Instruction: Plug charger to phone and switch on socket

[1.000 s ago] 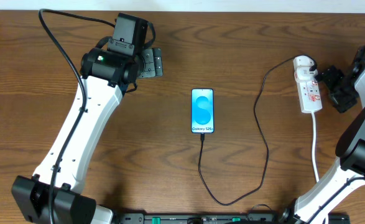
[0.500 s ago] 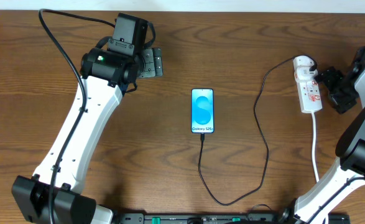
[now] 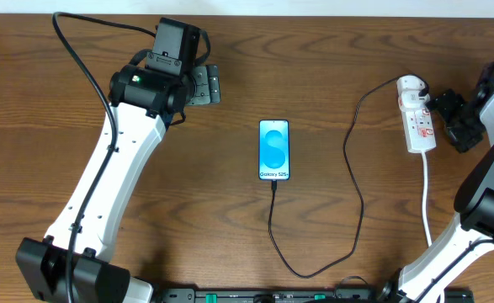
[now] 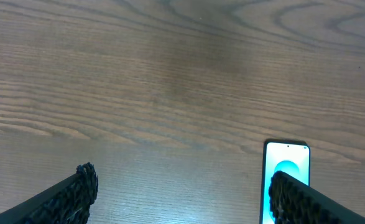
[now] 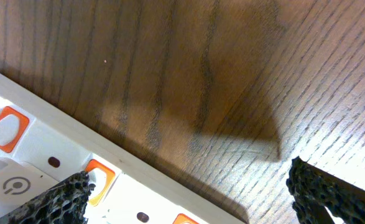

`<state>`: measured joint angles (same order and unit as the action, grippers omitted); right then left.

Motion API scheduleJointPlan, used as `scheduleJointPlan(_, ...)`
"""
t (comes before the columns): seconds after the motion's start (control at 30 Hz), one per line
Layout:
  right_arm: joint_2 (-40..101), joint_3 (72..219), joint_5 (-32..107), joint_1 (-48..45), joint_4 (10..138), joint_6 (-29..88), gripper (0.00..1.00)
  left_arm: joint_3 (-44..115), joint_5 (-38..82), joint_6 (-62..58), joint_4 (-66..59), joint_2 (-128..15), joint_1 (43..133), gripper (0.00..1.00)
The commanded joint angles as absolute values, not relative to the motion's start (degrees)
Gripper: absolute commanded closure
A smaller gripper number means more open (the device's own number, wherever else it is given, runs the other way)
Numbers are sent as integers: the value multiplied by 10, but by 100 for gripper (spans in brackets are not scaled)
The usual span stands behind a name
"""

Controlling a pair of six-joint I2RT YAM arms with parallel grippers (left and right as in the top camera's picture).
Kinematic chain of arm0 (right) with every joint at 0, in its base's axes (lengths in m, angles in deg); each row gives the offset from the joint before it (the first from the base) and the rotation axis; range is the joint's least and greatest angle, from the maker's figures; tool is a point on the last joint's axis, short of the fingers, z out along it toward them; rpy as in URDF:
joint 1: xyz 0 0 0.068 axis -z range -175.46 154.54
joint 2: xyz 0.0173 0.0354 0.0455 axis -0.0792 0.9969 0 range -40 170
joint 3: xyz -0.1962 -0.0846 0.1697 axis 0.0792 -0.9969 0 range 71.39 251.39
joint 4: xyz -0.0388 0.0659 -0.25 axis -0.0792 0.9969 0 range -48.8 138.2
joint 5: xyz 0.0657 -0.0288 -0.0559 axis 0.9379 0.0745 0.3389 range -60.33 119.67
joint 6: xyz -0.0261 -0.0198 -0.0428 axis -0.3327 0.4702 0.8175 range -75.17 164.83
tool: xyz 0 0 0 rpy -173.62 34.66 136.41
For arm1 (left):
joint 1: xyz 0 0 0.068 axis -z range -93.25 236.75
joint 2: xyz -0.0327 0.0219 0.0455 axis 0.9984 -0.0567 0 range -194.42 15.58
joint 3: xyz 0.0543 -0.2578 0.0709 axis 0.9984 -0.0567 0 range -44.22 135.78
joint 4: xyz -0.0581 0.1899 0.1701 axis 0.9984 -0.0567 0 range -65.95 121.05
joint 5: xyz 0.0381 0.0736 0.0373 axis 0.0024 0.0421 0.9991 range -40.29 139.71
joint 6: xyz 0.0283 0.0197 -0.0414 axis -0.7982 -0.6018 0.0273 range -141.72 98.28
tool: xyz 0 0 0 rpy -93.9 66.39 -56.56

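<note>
The phone [image 3: 274, 150] lies flat at the table's middle, screen lit light blue; its top also shows in the left wrist view [image 4: 286, 171]. The charger [image 3: 353, 168], a thin black cable, runs from the phone's bottom edge in a loop to the socket [image 3: 418, 115], a white power strip at the right. My left gripper [image 3: 206, 85] is open and empty at the back left, well away from the phone. My right gripper [image 3: 445, 115] is open beside the strip's right edge; in the right wrist view [image 5: 188, 186] one finger overlaps the socket [image 5: 51, 162] and its orange-red switches.
The strip's white cord [image 3: 425, 198] runs toward the front edge beside my right arm. The charger's loop lies between the phone and the strip. Bare brown wood table [image 3: 188, 185] lies around the phone.
</note>
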<state>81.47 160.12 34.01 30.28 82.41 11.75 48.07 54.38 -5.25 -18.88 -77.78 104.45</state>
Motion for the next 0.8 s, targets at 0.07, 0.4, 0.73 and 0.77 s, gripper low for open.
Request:
scheduleJointPlan(0.07,825,1593,337,297,818,109,1,482,553,-58,-191,-780,1044,10)
scheduleJointPlan(0.4,829,1593,311,297,821,110,1,482,553,-58,-191,-780,1044,11)
scheduleJointPlan(0.73,829,1592,312,295,821,110,1,482,553,-58,-191,-780,1044,10)
scheduleJointPlan(0.77,829,1592,312,294,821,110,1,482,553,-58,-191,-780,1044,11)
